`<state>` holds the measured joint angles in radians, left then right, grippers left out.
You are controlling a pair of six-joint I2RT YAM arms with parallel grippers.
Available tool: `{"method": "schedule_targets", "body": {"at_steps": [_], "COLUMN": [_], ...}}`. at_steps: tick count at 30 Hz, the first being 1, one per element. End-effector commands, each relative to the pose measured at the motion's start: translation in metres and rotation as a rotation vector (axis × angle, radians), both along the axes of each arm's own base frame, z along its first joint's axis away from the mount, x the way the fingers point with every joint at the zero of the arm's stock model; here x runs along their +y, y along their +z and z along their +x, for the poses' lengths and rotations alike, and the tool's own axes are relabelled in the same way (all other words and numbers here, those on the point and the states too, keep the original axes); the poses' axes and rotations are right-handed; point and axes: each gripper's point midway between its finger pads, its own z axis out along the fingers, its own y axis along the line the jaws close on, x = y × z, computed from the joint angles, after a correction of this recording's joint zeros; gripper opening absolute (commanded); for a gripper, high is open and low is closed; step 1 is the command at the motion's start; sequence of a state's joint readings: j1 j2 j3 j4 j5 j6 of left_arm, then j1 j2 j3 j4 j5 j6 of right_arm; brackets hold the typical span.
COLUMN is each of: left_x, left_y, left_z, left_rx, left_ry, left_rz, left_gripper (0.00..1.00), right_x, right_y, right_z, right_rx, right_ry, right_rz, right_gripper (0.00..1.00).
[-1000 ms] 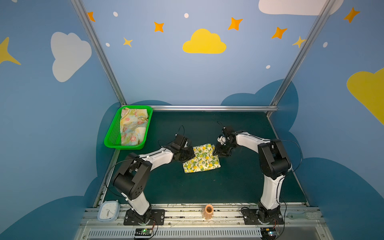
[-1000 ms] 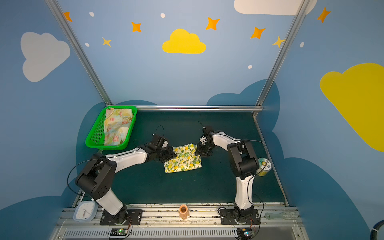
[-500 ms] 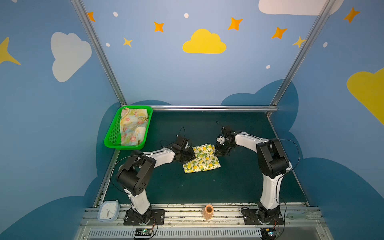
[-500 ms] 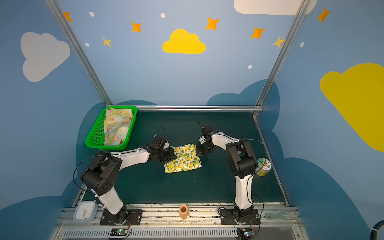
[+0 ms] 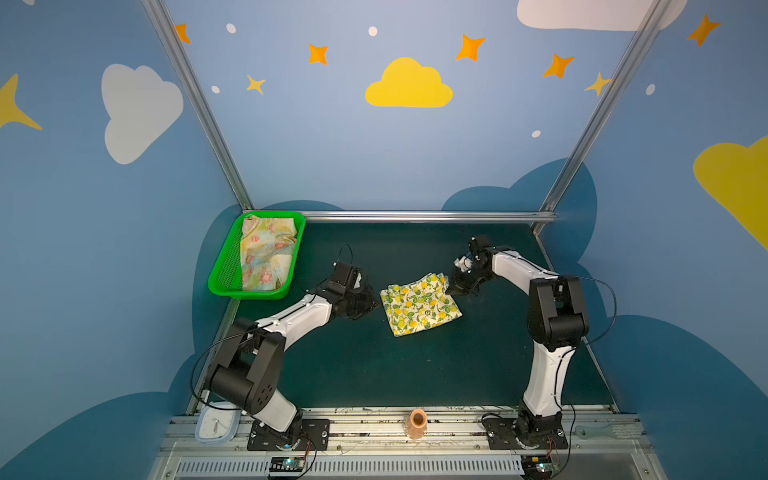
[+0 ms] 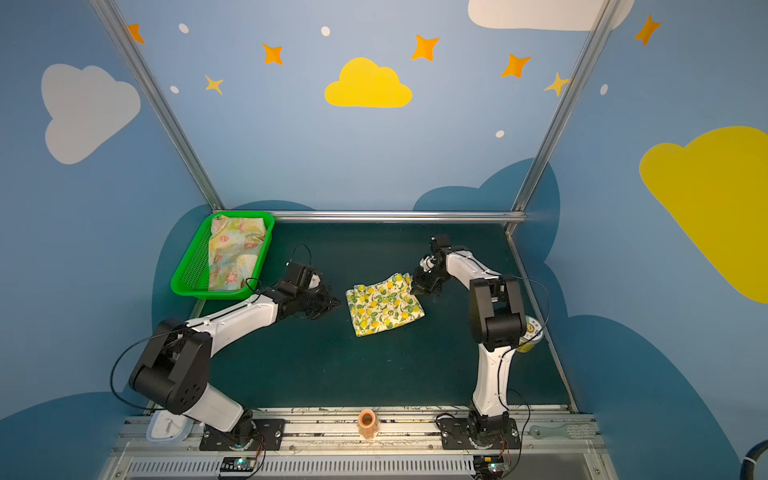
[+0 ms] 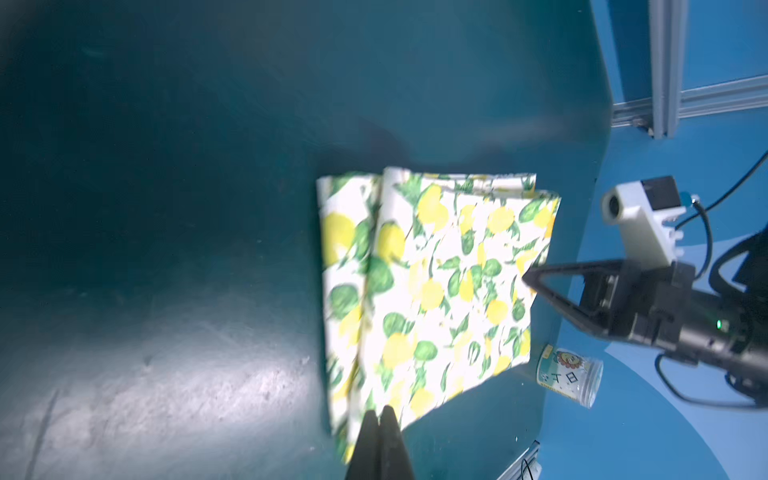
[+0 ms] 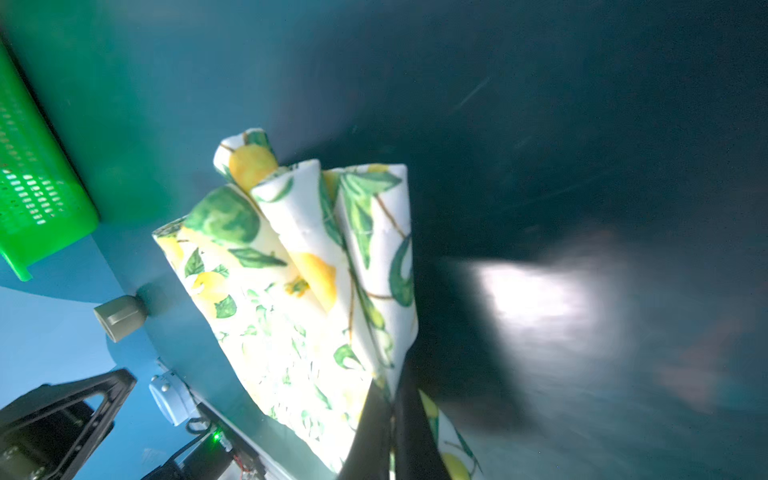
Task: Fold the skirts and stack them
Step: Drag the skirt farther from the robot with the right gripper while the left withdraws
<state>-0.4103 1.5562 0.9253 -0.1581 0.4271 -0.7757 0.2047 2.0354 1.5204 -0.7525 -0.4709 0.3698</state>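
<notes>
A folded cream skirt with lemons (image 5: 419, 305) (image 6: 386, 305) lies flat at mid-table. My right gripper (image 5: 451, 289) (image 8: 388, 388) is shut on its far right edge, and cloth shows on both sides of the fingers, with the folded layers raised ahead of them. My left gripper (image 5: 372, 301) (image 7: 380, 411) is shut, its tips raised just left of the skirt, clear of it; no cloth shows between its fingers. The pale yellow skirt with pink flowers (image 5: 266, 257) (image 6: 232, 253) lies crumpled in the basket.
The green perforated basket (image 5: 224, 270) stands at the back left. A labelled clear jar (image 6: 530, 334) sits behind the right arm. An orange cup (image 5: 417, 423) and a white lidded box (image 5: 216, 426) rest on the front rail.
My right gripper has closed on the lemon skirt's right edge. The left arm's elbow has shifted while its shut gripper rose and moved left, off the skirt.
</notes>
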Motion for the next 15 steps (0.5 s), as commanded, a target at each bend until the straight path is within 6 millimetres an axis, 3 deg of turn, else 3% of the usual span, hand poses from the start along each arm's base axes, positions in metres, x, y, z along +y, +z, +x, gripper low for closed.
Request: {"method": "schedule_targets", "body": {"at_steps": [1,6,15], "left_x": [0.008,0.014,0.036], "left_y": [0.005,0.012,0.027], "left_z": [-0.005,-0.009,-0.012], "left_rx": [0.003,-0.011,-0.077], "left_ry": [0.001,0.032,0.15], "left_rz": [0.038,0.037,0.06], "left_gripper": [0.04,0.04,0.14], "right_x": [-0.031,-0.072,-0.134], "right_y": [-0.005,-0.004,0.013], "right_z": [-0.005,0.011,0.044], "right_rx": [0.065,0.102,0.088], "right_ry": [0.016,-0.027,-0.114], "right_rz": [-0.043,-0.021,0.043], "right_gripper": [0.0,0.0,0.0]}}
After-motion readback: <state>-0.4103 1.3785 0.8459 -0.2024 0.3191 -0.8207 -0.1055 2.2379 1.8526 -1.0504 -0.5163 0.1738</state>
